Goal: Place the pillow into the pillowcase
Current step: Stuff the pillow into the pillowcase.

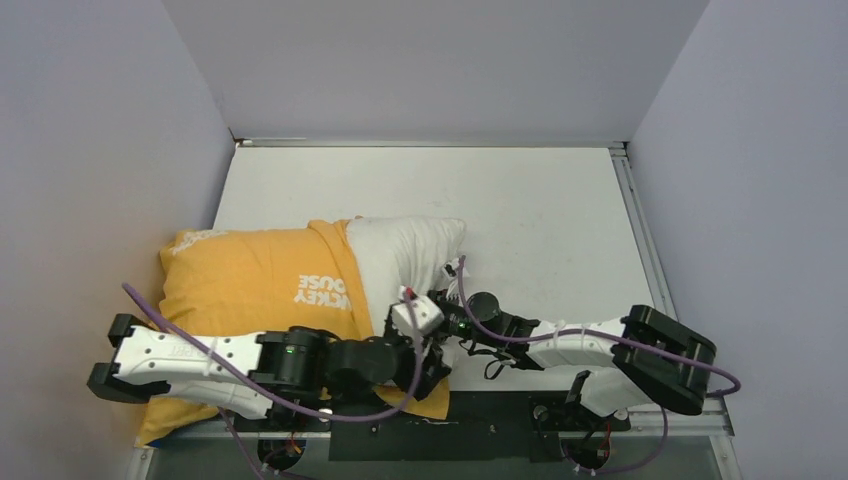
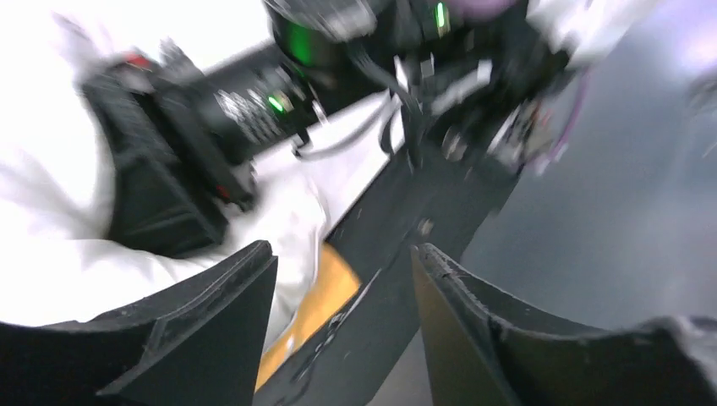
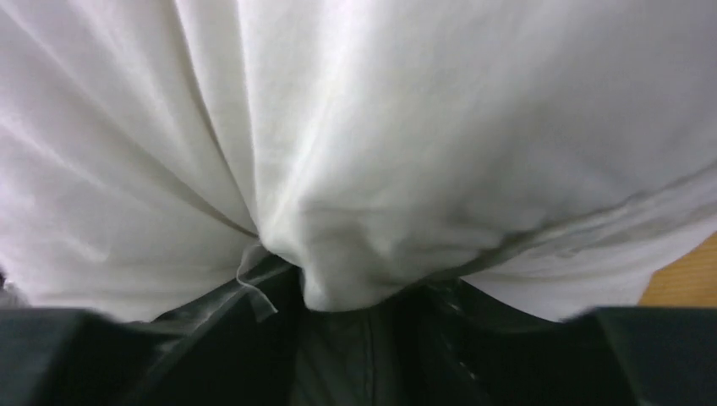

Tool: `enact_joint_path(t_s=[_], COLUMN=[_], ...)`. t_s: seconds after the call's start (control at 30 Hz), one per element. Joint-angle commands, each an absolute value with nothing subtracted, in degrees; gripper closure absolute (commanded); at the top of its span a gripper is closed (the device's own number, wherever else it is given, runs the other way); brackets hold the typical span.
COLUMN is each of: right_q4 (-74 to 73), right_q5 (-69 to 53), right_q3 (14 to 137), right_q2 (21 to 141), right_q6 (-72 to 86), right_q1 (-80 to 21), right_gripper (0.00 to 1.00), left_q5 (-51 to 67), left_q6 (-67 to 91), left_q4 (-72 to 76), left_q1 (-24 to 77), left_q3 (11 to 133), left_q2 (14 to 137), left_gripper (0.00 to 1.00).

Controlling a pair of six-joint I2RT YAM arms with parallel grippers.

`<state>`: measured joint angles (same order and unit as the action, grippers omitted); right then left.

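Note:
The orange-yellow pillowcase (image 1: 250, 280) lies on the left of the table with its white lettering up. The off-white pillow (image 1: 405, 250) is partly inside it, its right end sticking out. My right gripper (image 1: 448, 300) reaches in from the right to the pillow's near corner. In the right wrist view a bunch of pillow (image 3: 380, 127) fabric is pinched in the gripper (image 3: 355, 313), and a sliver of pillowcase (image 3: 689, 279) shows at the right. My left gripper (image 2: 342, 254) is open beside the pillow (image 2: 51, 254), above an orange pillowcase corner (image 2: 325, 292), with nothing between its fingers (image 2: 211, 321).
The white table (image 1: 540, 220) is enclosed by grey walls, with a metal rail (image 1: 640, 240) along its right edge. A black base plate (image 1: 500, 420) lies at the near edge. The left arm (image 1: 200, 365) lies across the pillowcase's near part.

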<state>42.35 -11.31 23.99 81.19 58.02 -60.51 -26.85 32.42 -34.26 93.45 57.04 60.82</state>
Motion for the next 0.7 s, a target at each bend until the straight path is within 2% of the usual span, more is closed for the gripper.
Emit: enact_joint_path(t_s=[0.0, 0.1, 0.2, 0.23, 0.27, 0.33, 0.5, 0.67], right_q4=[34.49, 24.42, 16.93, 15.16, 13.20, 11.83, 15.92, 21.77], right_q5=[-12.98, -11.96, -12.24, -12.60, -13.26, -15.39, -26.08, -32.93], right_q3=[24.18, 25.25, 26.68, 27.24, 27.97, 29.51, 31.63, 35.02], right_q2=[70.80, 62.82, 56.31, 55.32, 54.70, 54.81, 60.41, 69.92], right_q6=[53.89, 50.15, 47.57, 46.79, 45.77, 44.52, 45.26, 46.99], right_q1=[-59.17, -54.50, -49.51, -47.82, -46.21, -42.77, -32.59, -27.96], right_gripper=[0.46, 0.23, 0.03, 0.03, 0.08, 0.10, 0.10, 0.10], left_q5=[-44.60, -54.74, -61.34, -61.17, -59.40, -53.96, -41.53, -28.29], left_q6=[36.65, 35.01, 34.53, 35.45, 36.04, 36.23, 32.22, 29.68], left_q4=[-25.32, -27.46, -34.16, -37.94, -41.27, -46.03, -47.02, -45.13], left_q1=[94.02, 93.67, 89.71, 86.85, 82.67, 74.09, 56.18, 38.35], left_q3=[61.95, 63.49, 68.73, 71.16, 73.38, 76.69, 79.66, 79.62], left_q2=[49.61, 46.75, 48.64, 49.93, 51.47, 54.24, 59.85, 65.70], left_gripper=[0.36, 0.23, 0.19, 0.18, 0.18, 0.18, 0.18, 0.17])
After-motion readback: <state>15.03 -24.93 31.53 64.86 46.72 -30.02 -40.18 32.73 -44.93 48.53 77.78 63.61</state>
